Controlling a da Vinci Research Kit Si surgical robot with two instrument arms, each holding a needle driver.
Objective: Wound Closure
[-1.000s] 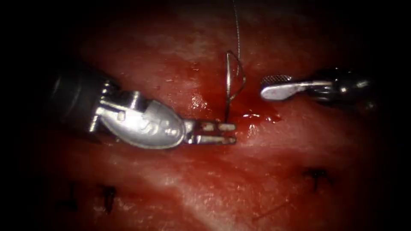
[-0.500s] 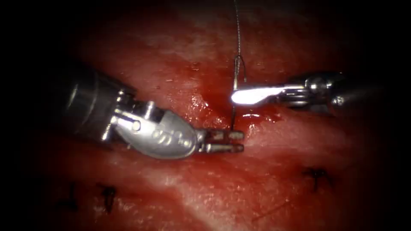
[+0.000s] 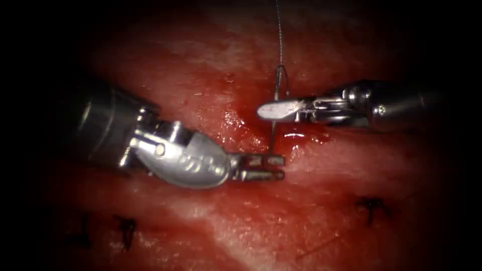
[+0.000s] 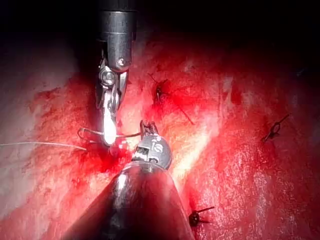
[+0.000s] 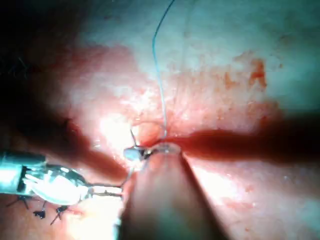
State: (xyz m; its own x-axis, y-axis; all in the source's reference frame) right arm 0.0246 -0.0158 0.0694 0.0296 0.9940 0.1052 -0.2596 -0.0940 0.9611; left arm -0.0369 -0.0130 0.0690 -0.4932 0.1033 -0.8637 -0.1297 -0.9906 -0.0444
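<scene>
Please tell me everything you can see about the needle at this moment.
The needle is a thin, curved, dark metal wire, standing nearly upright over the red fluid at the cut. The right tool grips its upper part; the left tool holds its lower end near the tissue. The thread runs upward from its top.

Curved needle [image 3: 273, 131] upright above the tissue [image 3: 211, 65], thread [image 3: 279, 35] trailing.

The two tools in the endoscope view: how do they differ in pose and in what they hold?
The left tool comes in from the left of the cut; the right tool comes in from the right, higher up. The left tool grips the lower part of the needle; the right tool grips it higher, near the thread. Both are shut on it.
</scene>
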